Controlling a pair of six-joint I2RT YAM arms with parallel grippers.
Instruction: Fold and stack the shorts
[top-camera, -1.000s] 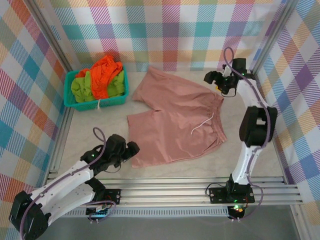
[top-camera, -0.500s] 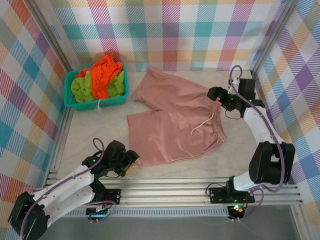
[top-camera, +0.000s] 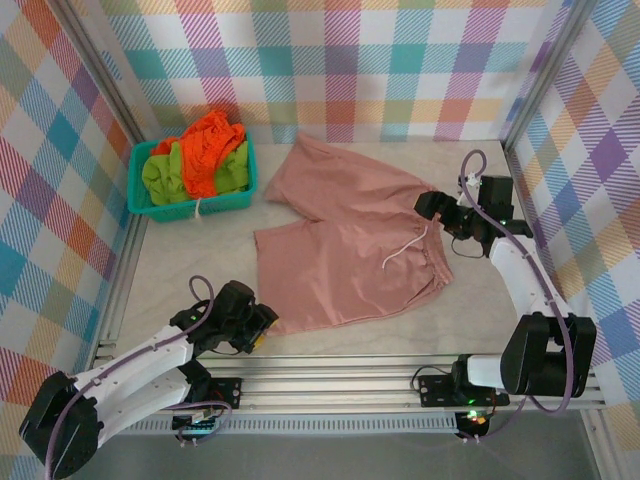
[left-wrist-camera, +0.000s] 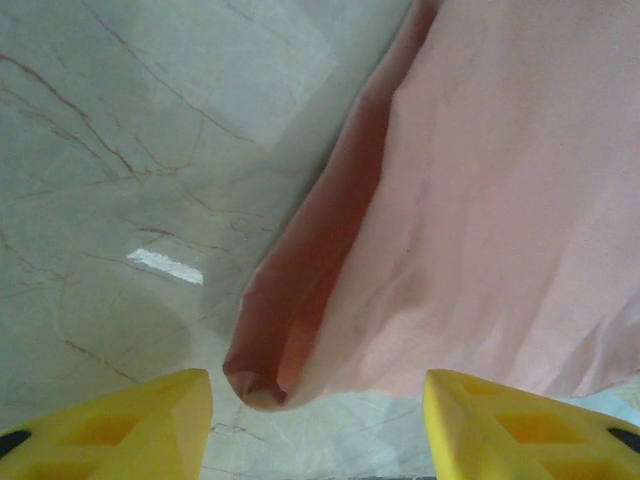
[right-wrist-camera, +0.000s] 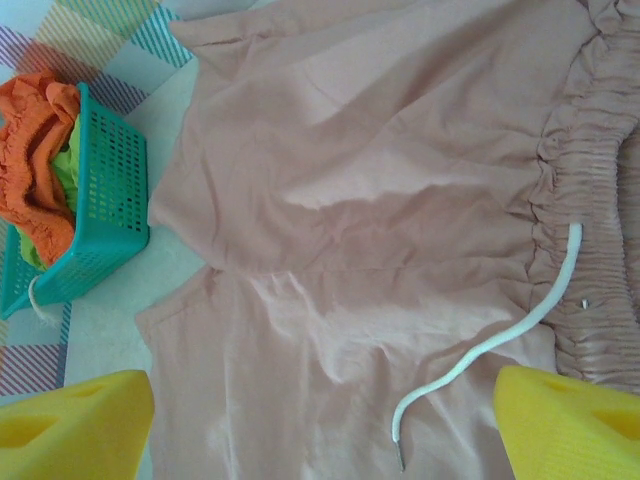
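At the near edge, the left gripper (left-wrist-camera: 318, 425) stands with its yellow fingers (left-wrist-camera: 120, 420) apart, one on each side of the near leg corner of the dusty pink cloth shorts (top-camera: 350, 250). It holds nothing yet.

These shorts lie spread open on the pale marble table (top-camera: 180, 270), not folded.

The right gripper (top-camera: 428, 205) is over the gathered waistband, also wide open and empty.

Farther, at the left, the teal plastic mesh basket (top-camera: 195, 208) contains the bright orange shorts (top-camera: 205, 145) and the lime green shorts (top-camera: 160, 175), crumpled together.

In my judgement the task is only beginning: no fold is made and no stack exists.

I cannot tell if the left fingertips touch the table. The lower part of the basket pile is hidden.
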